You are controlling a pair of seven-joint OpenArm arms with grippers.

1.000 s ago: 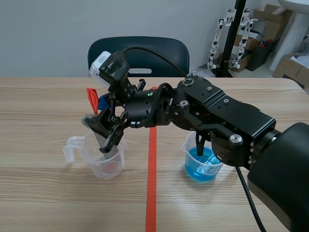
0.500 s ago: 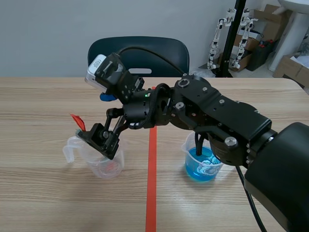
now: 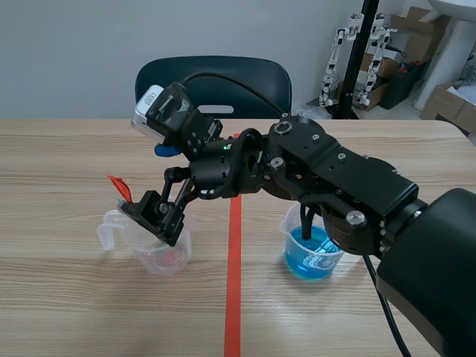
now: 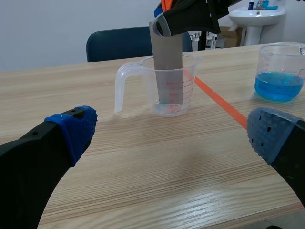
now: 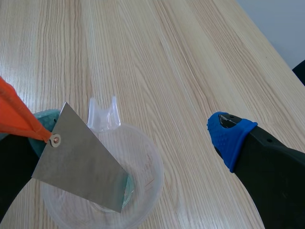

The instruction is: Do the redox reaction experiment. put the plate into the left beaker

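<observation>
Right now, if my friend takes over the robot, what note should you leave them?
Left gripper: open, empty, with the left beaker ahead of it.
Right gripper: open above the left beaker, one finger close to the plate's top.
Plate: stands tilted inside the left beaker, its orange tag sticking up past the rim.
Right beaker: holds blue liquid, across the tape line.
Done: the plate is in the beaker.
Left: probably just lift the right arm away gently, without knocking the plate.

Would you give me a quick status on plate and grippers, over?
Left gripper open, empty. Right gripper open over left beaker. Plate standing tilted inside it. Nothing in the way.
</observation>
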